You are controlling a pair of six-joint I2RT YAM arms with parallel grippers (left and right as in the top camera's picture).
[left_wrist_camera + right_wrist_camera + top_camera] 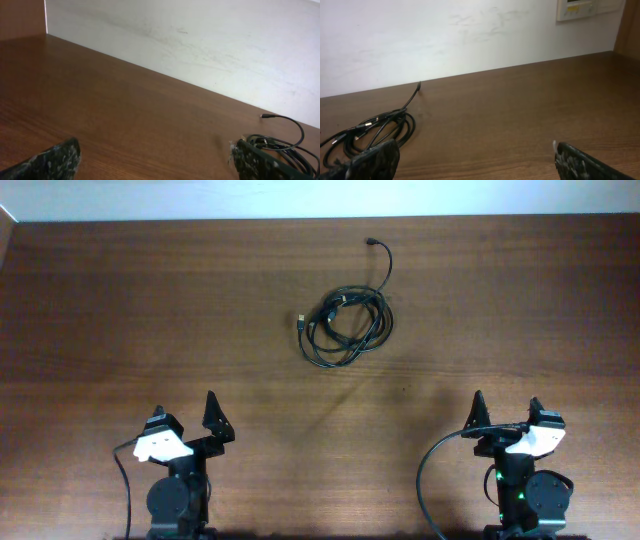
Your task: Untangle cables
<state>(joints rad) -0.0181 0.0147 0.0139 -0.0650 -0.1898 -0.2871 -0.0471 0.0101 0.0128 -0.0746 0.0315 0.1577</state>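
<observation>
The cables lie as one tangled black coil on the wooden table, at the far middle. One end with a small plug runs off toward the wall. A metallic-tipped plug sticks out at the coil's left. The coil also shows in the left wrist view at far right and in the right wrist view at far left. My left gripper is open and empty near the front edge, far from the coil. My right gripper is open and empty at the front right.
The dark wooden table ends at a white wall at the back. A white wall panel hangs on that wall at the right. Thick black arm cables trail beside each arm base at the front edge.
</observation>
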